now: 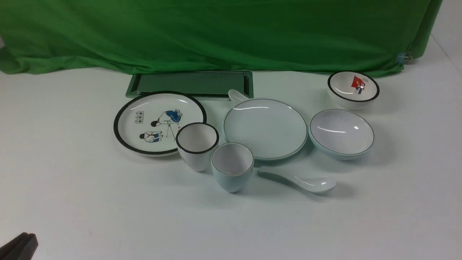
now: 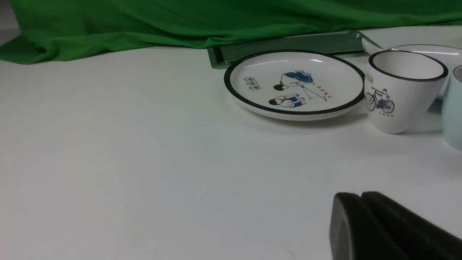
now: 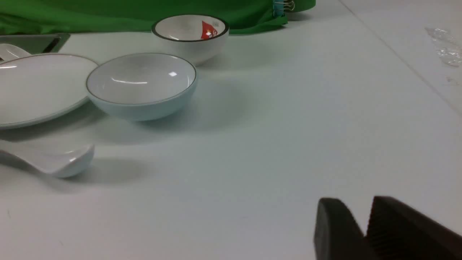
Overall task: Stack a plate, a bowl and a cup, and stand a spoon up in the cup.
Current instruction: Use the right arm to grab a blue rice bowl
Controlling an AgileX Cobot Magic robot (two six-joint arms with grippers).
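The pale blue-green plate (image 1: 265, 128) lies at the table's middle. The shallow bowl (image 1: 341, 131) stands just right of it, and the handleless cup (image 1: 232, 166) stands upright in front of its left edge. The white spoon (image 1: 306, 182) lies on the table in front of the plate, scoop to the right. My left gripper (image 1: 21, 245) is at the near left corner, shut and empty (image 2: 361, 196), far from the dishes. My right gripper (image 3: 355, 202) does not show in the front view. Its jaws stand a narrow gap apart, empty, with the bowl (image 3: 140, 85) and spoon (image 3: 54, 160) well ahead.
A black-rimmed cartoon plate (image 1: 158, 121) and a black-rimmed white cup (image 1: 196, 144) stand left of the cup. A small black-rimmed bowl (image 1: 353, 88) stands behind the bowl. A green tray (image 1: 191, 83), a second spoon (image 1: 236, 95) and a green cloth (image 1: 216, 32) are at the back.
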